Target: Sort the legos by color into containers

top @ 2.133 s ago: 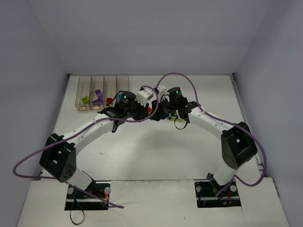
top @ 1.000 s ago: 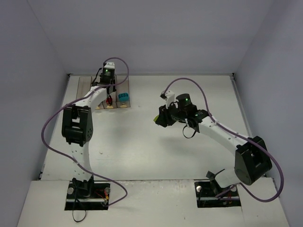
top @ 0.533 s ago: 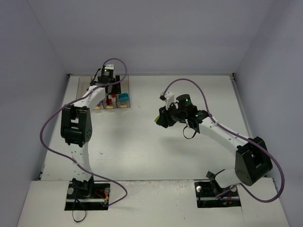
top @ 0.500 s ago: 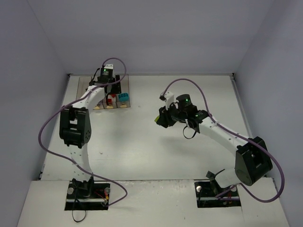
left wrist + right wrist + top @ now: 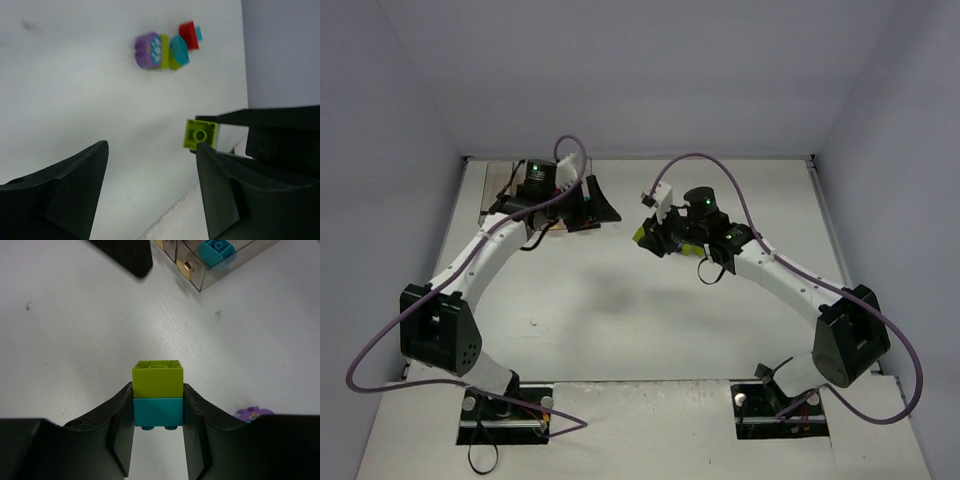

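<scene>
My right gripper (image 5: 158, 388) is shut on a two-brick stack (image 5: 158, 392), lime green joined to teal-blue, held above the table; the overhead view shows this gripper (image 5: 646, 238) near the table's middle. Just to its left, my left gripper (image 5: 606, 210) points toward it. In the left wrist view the left gripper (image 5: 152, 146) is open and empty, and the stack's lime end (image 5: 200, 134) shows just past its right fingertip. Loose legos (image 5: 166, 47) in purple, lime, teal and red lie together on the table. A clear container (image 5: 200, 275) holds a teal lego (image 5: 217, 250).
A purple lego (image 5: 252, 413) lies beside my right gripper's right finger. The left arm (image 5: 485, 250) hides most of the container row in the overhead view. Grey walls close in the white table (image 5: 620, 320) on three sides.
My left arm has swung away from the containers toward the table's middle, and its gripper has opened. My right gripper has shifted slightly left and back, still holding the stack.
</scene>
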Robot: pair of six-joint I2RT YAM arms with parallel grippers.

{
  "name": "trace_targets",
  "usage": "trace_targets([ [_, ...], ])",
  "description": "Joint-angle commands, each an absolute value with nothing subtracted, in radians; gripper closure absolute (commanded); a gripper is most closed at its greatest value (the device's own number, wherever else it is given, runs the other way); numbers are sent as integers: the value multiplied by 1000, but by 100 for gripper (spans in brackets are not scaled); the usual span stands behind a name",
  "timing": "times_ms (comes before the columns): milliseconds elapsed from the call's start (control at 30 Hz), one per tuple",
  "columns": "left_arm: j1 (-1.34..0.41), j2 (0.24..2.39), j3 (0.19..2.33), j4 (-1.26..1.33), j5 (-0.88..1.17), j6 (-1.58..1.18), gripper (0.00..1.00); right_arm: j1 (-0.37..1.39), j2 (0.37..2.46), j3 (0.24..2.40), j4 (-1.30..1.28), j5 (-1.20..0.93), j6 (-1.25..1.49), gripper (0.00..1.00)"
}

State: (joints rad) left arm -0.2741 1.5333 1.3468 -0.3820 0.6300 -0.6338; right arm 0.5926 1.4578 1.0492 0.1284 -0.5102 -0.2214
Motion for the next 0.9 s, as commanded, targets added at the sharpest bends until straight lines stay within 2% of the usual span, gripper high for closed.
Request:
trace_targets([
  [0,-362,1474,1318,-321,767,-698,35,620,1480,1129,221,-555,-262,94],
  [233,-397,1460,1285,-223,796,-744,33,638,1491,1170,241,-589,-265,93],
  [433,-397,1454,1287,-236,792,-715,33,638,1491,1170,259,-610,-252,93],
  [533,-399,1460,1267,-209,801,-721,43,638,1486,1167,264,-615,-250,93],
  [567,-399,1462,1263,-203,801,-724,53,640,1485,1166,265,-612,-250,93],
  [633,-399,1466,1261,-196,805,-723,63,638,1482,1163,265,-609,-252,93],
  [767,-399,1477,1270,-198,821,-716,71,638,1479,1149,267,-609,-247,92],
  [800,-399,1477,1270,-198,822,-718,82,638,1477,1147,267,-611,-247,92],
  [833,-399,1479,1272,-196,828,-718,86,638,1477,1144,267,-611,-245,91],
  [867,-397,1479,1273,-195,834,-716,89,640,1476,1144,267,-609,-247,85],
])
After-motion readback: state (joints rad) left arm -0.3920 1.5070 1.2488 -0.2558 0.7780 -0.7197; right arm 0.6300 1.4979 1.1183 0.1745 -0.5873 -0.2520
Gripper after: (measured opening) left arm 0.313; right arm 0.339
